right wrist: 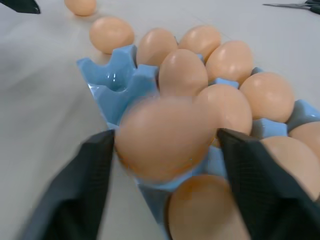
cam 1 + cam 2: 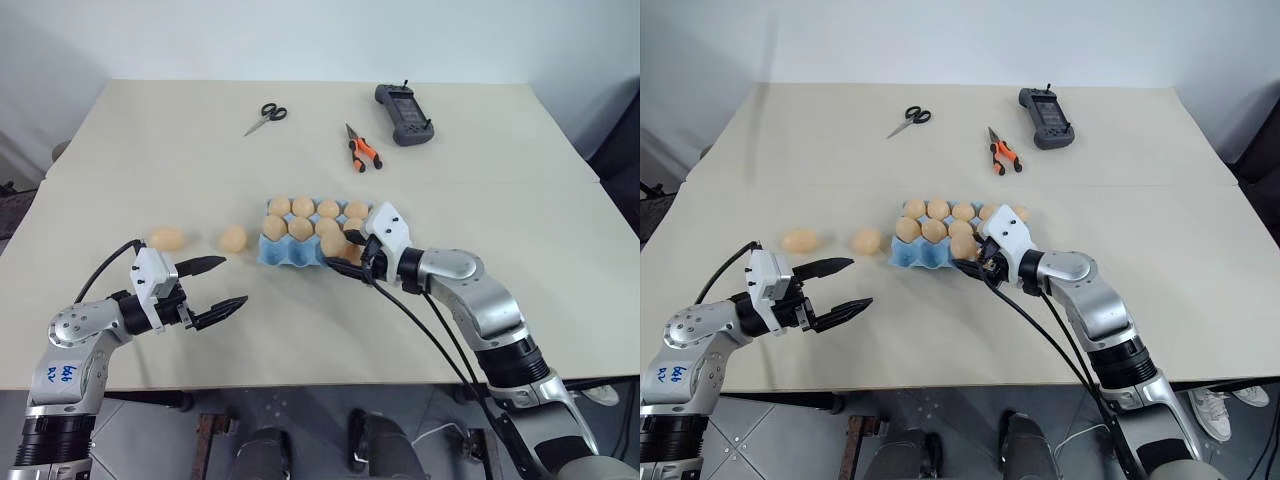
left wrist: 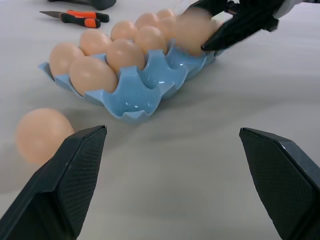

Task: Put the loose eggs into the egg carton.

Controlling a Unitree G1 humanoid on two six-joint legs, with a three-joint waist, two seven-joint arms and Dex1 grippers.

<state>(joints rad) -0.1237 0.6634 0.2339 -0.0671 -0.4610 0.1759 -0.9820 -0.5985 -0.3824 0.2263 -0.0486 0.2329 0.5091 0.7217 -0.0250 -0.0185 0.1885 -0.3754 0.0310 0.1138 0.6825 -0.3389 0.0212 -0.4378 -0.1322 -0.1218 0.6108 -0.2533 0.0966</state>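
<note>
— On the table's near side, from the head camera, the egg carton point(image 2: 305, 240) is nearly full; two loose eggs point(image 2: 167, 239) lie left of it.
— The left gripper point(image 3: 170, 180)?
— In its wrist view, spread wide, empty.
— The right gripper point(image 1: 165, 165)?
— Clamped on an egg point(image 1: 162, 137) over the carton. Fragile, slippery: grip its sides.

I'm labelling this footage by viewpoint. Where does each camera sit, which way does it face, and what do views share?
Left and right eye views: on the head, looking forward and down over the table; both arms show, left gripper open, right gripper at the egg carton.
Left wrist view: along its own spread fingers, toward the carton and a loose egg.
Right wrist view: along its own fingers, with an egg between them above the carton.
Shared: carton, eggs, pliers.
</note>
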